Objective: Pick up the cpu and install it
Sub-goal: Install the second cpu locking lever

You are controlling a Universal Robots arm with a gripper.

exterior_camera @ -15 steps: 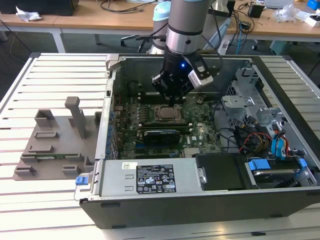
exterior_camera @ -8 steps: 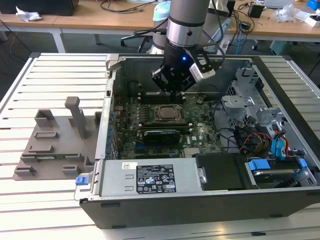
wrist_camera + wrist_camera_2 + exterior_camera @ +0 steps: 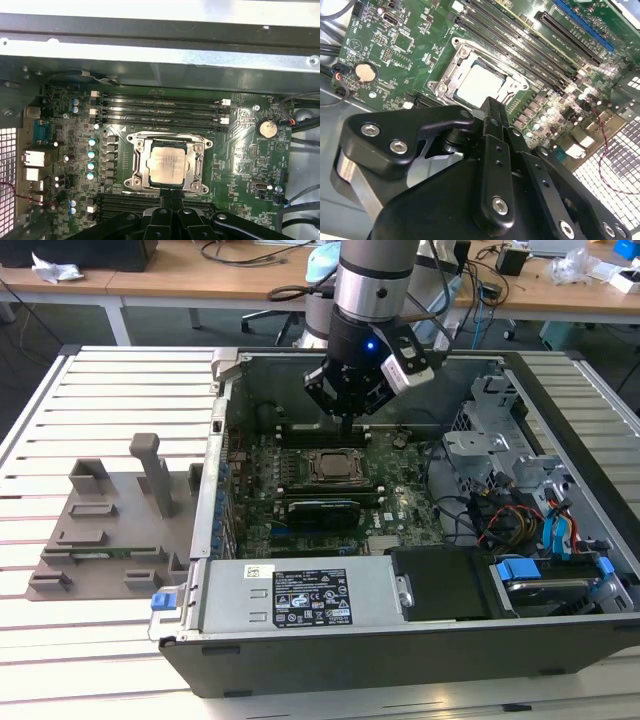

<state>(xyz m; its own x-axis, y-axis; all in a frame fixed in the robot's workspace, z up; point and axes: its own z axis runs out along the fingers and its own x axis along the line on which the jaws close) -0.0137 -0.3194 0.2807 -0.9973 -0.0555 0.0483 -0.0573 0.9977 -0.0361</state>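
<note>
Hovering inside the open computer case (image 3: 560, 640), the claw (image 3: 347, 418) hangs just above the motherboard (image 3: 240, 170) with its fingers (image 3: 492, 117) pressed together, holding nothing. Close beside the fingertips, the cpu (image 3: 167, 167) lies flat in its socket frame (image 3: 197, 165), pale silver top facing up.

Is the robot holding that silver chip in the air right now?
No, the cpu lies in the socket frame on the green board, beyond the gripper.
</note>
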